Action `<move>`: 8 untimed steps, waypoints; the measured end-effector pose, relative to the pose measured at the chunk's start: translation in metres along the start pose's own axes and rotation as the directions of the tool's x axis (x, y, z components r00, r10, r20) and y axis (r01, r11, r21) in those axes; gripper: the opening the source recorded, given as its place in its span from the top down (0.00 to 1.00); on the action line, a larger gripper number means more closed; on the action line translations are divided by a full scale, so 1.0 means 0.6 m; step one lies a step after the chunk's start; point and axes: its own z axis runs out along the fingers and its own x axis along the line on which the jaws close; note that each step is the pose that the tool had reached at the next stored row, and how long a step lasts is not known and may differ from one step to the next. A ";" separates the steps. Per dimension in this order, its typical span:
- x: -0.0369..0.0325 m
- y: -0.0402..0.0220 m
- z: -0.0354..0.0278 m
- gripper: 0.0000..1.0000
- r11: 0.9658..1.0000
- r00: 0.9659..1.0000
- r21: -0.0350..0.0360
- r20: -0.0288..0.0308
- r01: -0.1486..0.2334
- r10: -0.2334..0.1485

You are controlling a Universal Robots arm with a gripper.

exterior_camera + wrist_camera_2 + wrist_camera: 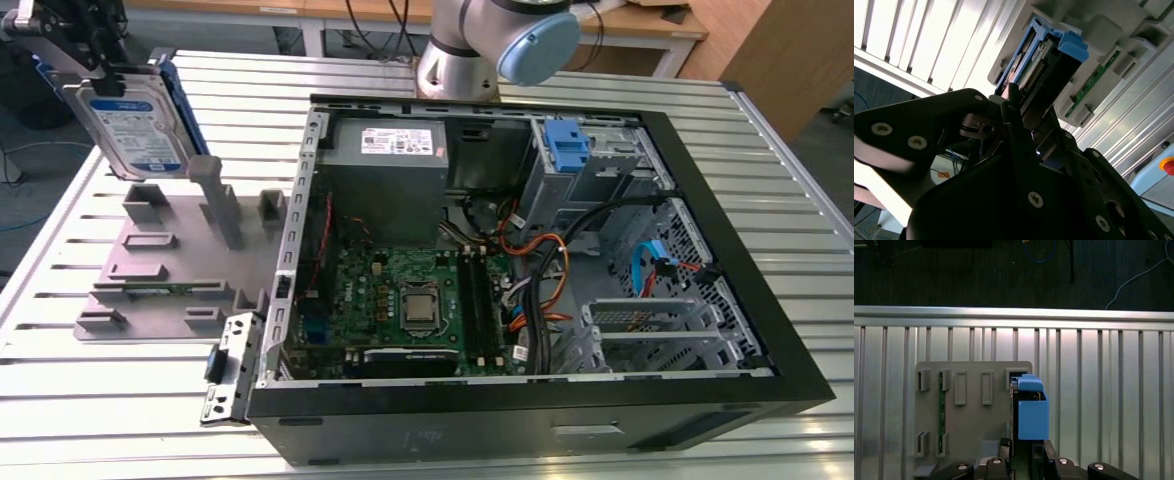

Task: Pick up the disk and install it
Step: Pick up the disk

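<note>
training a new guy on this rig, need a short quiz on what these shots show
1. True or false: the disk sits inside the computer case.
2. The pincer is: A) wide open, holding nothing; B) shut on the disk; C) shut on nothing.
3. What colour are the rails along the disk's edges?

Key: 1 false, it is held up at the exterior view's left, outside the case; 2 B; 3 blue.
</note>
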 end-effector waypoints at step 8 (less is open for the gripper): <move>0.000 0.000 -0.005 0.65 1.000 1.000 0.000 0.000 0.000 0.000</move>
